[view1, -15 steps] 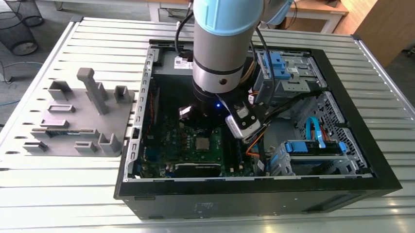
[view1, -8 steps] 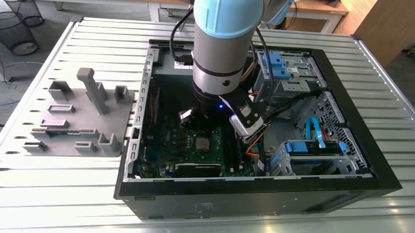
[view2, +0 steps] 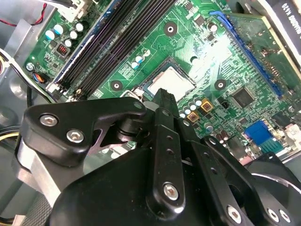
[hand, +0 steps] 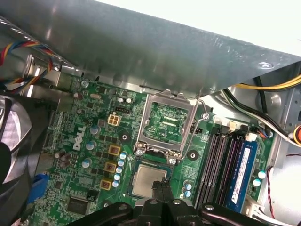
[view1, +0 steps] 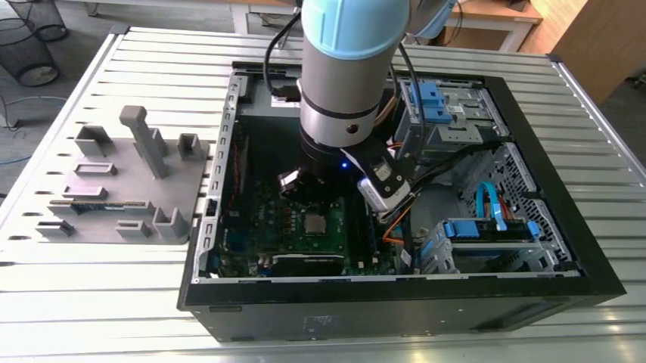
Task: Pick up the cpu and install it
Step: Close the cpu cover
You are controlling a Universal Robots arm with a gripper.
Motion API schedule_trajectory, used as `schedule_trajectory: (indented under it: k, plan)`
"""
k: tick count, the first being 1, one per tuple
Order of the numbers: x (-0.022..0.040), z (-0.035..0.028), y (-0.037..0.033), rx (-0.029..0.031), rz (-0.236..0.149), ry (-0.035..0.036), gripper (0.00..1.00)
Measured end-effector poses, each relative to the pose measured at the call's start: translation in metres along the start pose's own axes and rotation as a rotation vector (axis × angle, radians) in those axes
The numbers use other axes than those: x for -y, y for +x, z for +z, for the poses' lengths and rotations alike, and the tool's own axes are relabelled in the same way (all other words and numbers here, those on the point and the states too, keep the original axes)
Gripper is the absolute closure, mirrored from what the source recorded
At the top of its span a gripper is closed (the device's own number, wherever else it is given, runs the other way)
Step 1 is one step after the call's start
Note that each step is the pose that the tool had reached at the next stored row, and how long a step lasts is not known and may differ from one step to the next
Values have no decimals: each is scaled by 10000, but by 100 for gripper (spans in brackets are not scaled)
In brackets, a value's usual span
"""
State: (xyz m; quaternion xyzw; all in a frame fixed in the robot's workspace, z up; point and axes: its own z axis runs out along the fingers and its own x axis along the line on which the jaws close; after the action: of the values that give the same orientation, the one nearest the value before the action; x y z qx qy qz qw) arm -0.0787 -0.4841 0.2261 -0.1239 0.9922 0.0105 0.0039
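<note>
The cpu [hand: 146,181] is a small silver square lying flat in its socket on the green motherboard [hand: 84,141]; it also shows in the second wrist view [view2: 173,82] and the exterior view [view1: 316,223]. The silver hinged socket frame [hand: 167,120] stands swung open just beyond it. My gripper [hand: 162,184] hangs inside the open computer case [view1: 404,302], its two black fingers pressed together with nothing between them. Their tips [view2: 162,95] sit right over one edge of the cpu. I cannot tell whether they touch it.
Long black memory slots [hand: 218,165] run beside the socket. A grey fixture block [view1: 121,181] with upright pegs lies on the slatted table at the exterior view's left. Drive bays with blue clips [view1: 485,227], cables [view1: 399,223] and the case's metal wall [hand: 164,56] hem in the arm.
</note>
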Motion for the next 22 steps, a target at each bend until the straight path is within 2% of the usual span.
schedule_trajectory:
  k: [8, 14, 22]
  plan:
    - [-62, 21, -25, 0, 0, 1, 89]
    - [-93, 44, -103, 0, -7, 0, 89]
    - [-153, 78, -156, -3, -188, -1, 89]
